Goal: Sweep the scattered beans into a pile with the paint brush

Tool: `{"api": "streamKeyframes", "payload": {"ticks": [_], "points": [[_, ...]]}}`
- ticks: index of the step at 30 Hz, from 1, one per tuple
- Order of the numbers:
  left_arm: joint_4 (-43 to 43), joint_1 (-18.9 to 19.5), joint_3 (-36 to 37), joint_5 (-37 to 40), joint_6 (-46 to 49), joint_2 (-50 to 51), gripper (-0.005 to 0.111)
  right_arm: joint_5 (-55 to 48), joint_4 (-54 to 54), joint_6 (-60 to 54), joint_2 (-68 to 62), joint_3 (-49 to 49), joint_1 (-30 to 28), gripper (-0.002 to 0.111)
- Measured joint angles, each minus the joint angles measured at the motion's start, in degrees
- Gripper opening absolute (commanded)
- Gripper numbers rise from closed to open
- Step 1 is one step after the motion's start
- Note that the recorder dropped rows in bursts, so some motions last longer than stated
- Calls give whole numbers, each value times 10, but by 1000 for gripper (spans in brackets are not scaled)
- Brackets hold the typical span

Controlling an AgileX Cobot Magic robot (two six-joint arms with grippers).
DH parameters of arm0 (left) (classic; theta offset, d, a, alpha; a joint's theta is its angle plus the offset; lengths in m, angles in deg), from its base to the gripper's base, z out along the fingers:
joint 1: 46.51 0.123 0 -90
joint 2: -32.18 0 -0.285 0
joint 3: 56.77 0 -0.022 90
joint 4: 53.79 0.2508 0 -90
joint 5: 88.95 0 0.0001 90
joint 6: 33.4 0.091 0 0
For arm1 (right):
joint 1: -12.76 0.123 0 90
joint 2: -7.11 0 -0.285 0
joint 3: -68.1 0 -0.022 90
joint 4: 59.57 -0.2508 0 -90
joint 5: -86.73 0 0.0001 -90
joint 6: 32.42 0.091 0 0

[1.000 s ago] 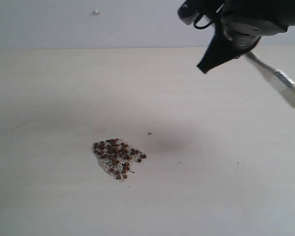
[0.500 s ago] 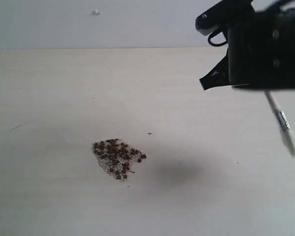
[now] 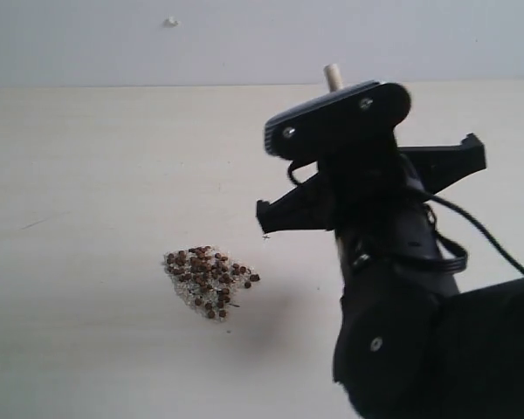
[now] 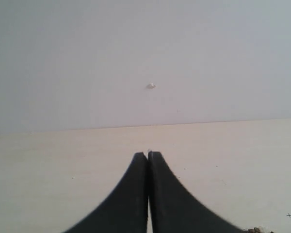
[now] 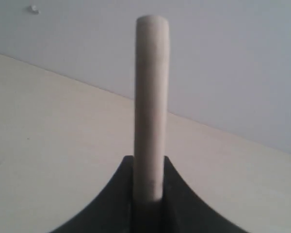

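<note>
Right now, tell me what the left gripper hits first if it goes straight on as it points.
Nothing nearby: the shut left gripper points over bare table toward the far wall; which comes first, depth leaves unclear.

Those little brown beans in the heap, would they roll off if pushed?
Probably some: the beans look small and round, so loose ones at the heap's edge may roll across the smooth table. They seem light, so a gentle push should shift them. The whitish grains among them look crumbly and would likely slide.
</note>
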Motion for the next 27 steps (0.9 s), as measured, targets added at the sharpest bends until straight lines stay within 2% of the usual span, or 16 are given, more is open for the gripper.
{"api": "streamKeyframes", "payload": {"ticks": [4,27], "points": [[0,0,0,0,0,0,0,-2,8,0,-39,27,22,0],[0,0,0,0,0,0,0,-6,-16,2,-215,176,23,0]]}}
